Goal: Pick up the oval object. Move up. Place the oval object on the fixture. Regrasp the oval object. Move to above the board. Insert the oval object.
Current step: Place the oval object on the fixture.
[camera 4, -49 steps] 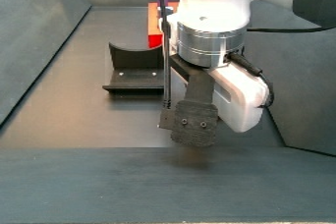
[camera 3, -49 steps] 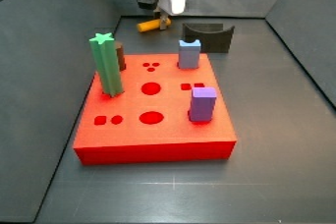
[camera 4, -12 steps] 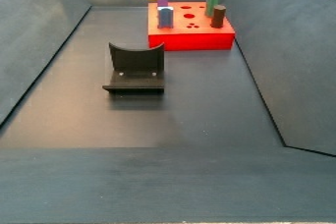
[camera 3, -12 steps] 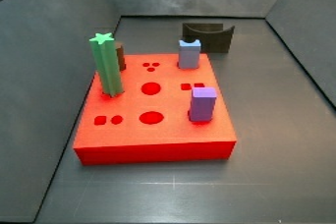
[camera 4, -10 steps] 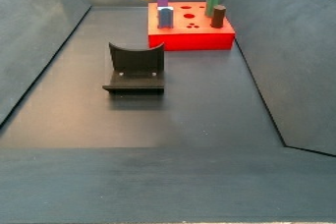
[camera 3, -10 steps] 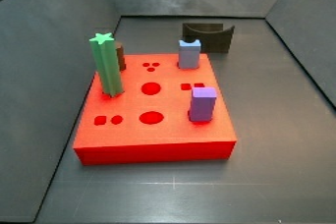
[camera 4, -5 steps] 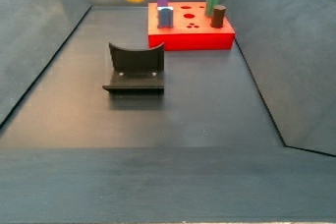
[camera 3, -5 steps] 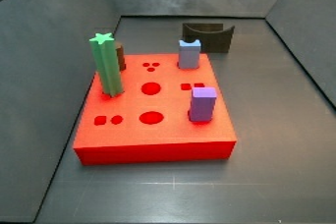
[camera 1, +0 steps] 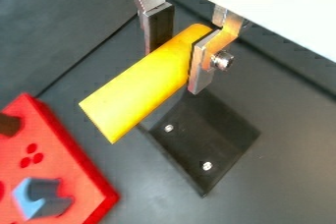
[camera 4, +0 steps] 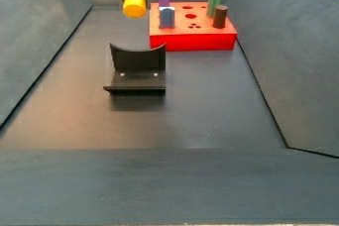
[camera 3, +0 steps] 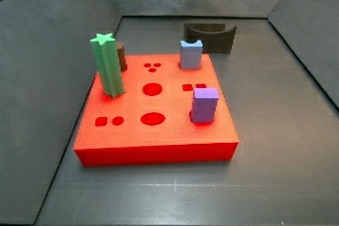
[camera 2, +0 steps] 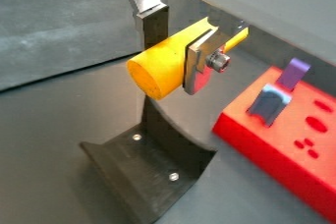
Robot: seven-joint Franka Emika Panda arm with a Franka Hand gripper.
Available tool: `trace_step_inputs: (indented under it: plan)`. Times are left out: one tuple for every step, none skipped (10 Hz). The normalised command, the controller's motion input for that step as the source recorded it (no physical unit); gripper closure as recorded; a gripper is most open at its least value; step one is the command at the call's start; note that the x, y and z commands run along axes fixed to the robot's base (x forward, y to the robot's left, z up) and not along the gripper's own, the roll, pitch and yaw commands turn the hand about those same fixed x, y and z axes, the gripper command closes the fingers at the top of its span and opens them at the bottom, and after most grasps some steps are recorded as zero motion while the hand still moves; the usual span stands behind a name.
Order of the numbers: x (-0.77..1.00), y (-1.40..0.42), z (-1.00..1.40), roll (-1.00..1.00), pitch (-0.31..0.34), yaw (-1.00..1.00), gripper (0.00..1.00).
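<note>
Fingers (camera 1: 187,43) clamp oval object (camera 1: 141,95); high above fixture (camera 1: 206,142)

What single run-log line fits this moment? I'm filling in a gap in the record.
phase: carry to fixture | gripper: shut on oval object, high above fixture | fixture: empty | board: oval not inserted

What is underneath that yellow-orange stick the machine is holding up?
Below the smooth yellow-orange oval peg, clamped in the gripper jaws, the wrist views show the dark L-shaped fixture standing on the grey floor, apart from it. The fixture covers the floor beneath its base plate.
</note>
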Motion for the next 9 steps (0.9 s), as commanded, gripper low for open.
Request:
trace_step_inputs:
  plan:
    - [0.1, 0.07, -0.02, -0.78, 0.256, -0.05, 1.0]
    - [0.1, 0.06, -0.02, -0.56, 0.214, -0.09, 1.0]
    - [0.1, 0.06, -0.02, -0.45, 0.193, -0.11, 1.0]
    - [0.09, 0.04, -0.01, -0.27, 0.149, -0.12, 1.0]
    - [0.08, 0.04, -0.01, -0.21, 0.113, -0.12, 1.0]
    - [0.1, 0.07, -1.0, -1.0, 0.012, -0.16, 1.0]
    - [0.1, 0.07, -1.0, -1.0, 0.004, -0.16, 1.0]
    - [0.11, 0.08, -1.0, -1.0, 0.017, -0.15, 1.0]
    - [0.12, 0.07, -1.0, -1.0, 0.029, -0.15, 1.0]
